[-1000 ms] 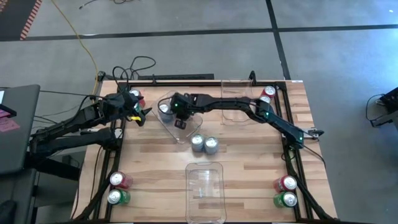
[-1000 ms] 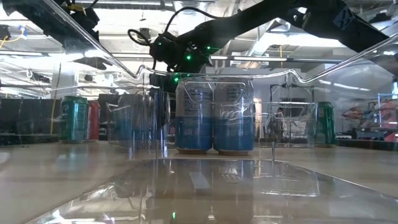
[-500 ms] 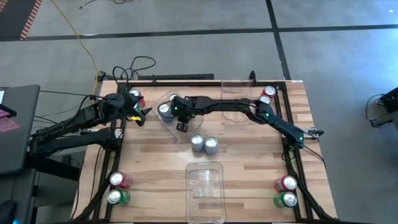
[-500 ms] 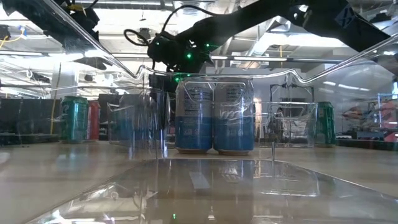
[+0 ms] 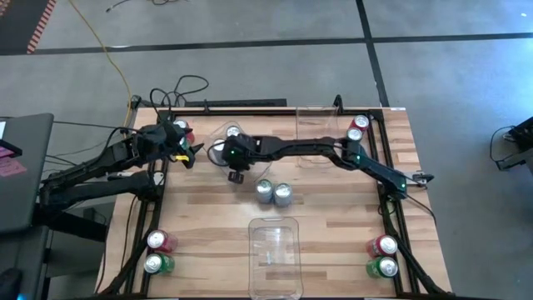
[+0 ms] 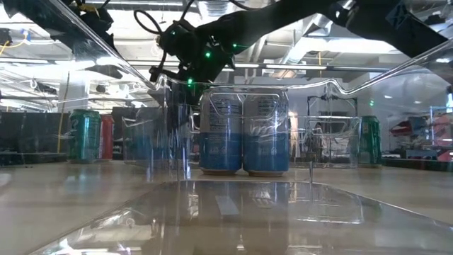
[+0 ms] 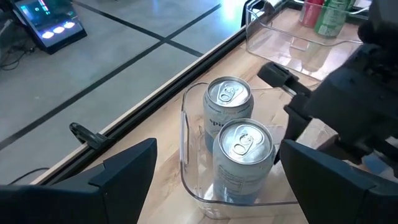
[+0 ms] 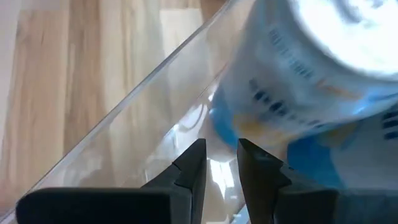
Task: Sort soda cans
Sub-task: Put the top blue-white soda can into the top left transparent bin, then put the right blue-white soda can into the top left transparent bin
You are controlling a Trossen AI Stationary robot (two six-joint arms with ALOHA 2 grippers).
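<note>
**Two Silver-Blue Cans Standing in the Clamped Bin**

Two silver-blue cans, the rear binned can (image 7: 228, 99) and the front binned can (image 7: 244, 146), are standing upright and touching each other inside the far-left clear bin (image 7: 185, 124). This bin is sitting on the wooden table (image 5: 333, 217), towards its far left part.

The right gripper (image 8: 221, 165) is reaching across the table to this bin. Its fingers (image 8: 189, 168) are standing nearly together, with only a narrow gap. The bin's clear wall appears to be running through that gap, so the fingers are probably pinching the wall. A silver-blue can is showing just beside them, on the other side of the wall.

The left gripper (image 5: 187, 154) is hovering just beside the same bin, on its left. Its fingers (image 7: 124, 171) are spread wide apart and holding nothing.

Two more silver-blue cans, the loose pair (image 5: 274, 192), are standing side by side on the bare table near its middle. The near clear bin (image 5: 275, 250) is lying in front of them. The far-right clear bin (image 5: 321, 137) is lying under the right arm.

Red and green cans are standing in pairs at the near-left corner (image 5: 156, 252) and the near-right corner (image 5: 383, 257).
</note>
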